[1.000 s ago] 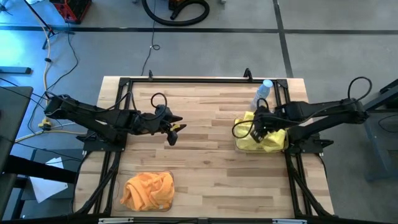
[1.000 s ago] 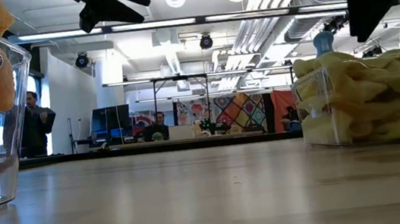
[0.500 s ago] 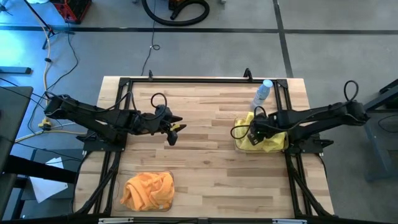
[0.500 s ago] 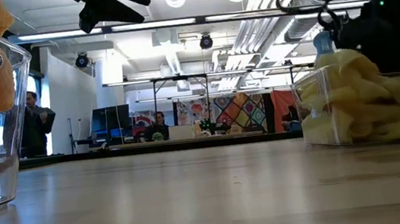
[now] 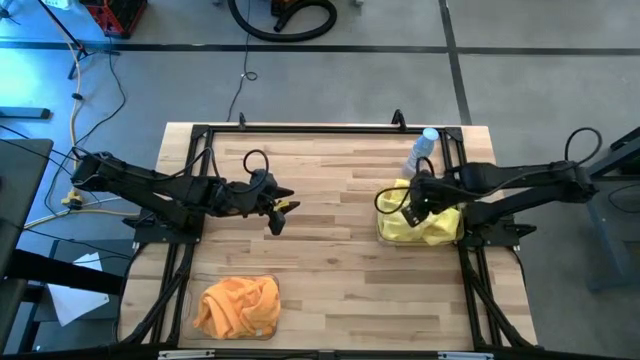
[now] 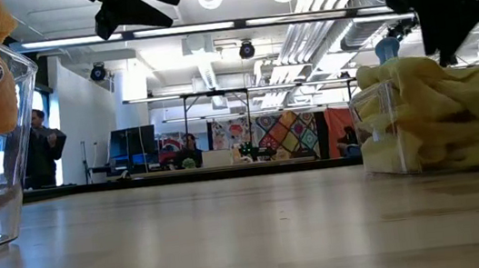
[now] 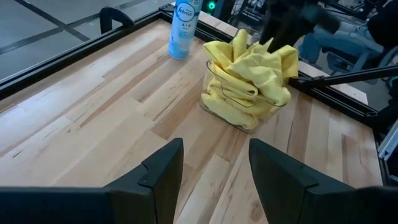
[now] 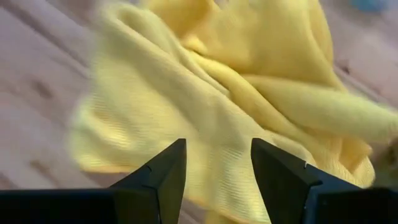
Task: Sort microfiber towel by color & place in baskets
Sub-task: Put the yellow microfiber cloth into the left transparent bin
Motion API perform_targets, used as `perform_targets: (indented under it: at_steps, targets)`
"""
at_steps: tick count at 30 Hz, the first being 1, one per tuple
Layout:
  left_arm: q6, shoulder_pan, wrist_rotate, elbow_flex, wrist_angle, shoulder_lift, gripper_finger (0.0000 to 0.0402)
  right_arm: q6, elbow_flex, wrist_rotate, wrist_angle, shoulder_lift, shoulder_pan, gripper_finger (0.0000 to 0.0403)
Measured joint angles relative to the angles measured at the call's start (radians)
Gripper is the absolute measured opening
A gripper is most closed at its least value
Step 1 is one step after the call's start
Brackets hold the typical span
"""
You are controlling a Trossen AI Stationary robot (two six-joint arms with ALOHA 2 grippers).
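Observation:
Yellow microfiber towels are heaped in a clear basket at the table's right side, and they stick up over its rim. My right gripper hangs open just above the heap, pointing steeply down, with nothing between its fingers. Orange towels fill a second clear basket near the table's front left. My left gripper waits open in the air over the table's middle left.
A blue Febreze spray can stands just behind the yellow basket. Bare wood lies between the two baskets. Black frame rails run along the table's sides. People show in the room beyond the table.
My right gripper dipped down into the heap of yellow towels, pressing them into the basket, and has come back up to just above them, staying open. The heap has sprung back up over the rim.

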Motion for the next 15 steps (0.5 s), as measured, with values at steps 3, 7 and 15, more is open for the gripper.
perform_targets:
  at_steps: [3, 7, 15]
  targets:
    - [0.0, 0.0, 0.0, 0.0, 0.0, 0.0, 0.0169, -0.095, 0.031, 0.028, 0.069, 0.002, 0.0, 0.0176]
    - [0.0, 0.0, 0.0, 0.0, 0.0, 0.0, 0.0169, -0.228, 0.02, 0.033, 0.204, 0.036, 0.0, 0.0176]
    - [0.0, 0.0, 0.0, 0.0, 0.0, 0.0, 0.0169, -0.304, -0.027, 0.012, 0.242, 0.238, 0.0, 0.0176]
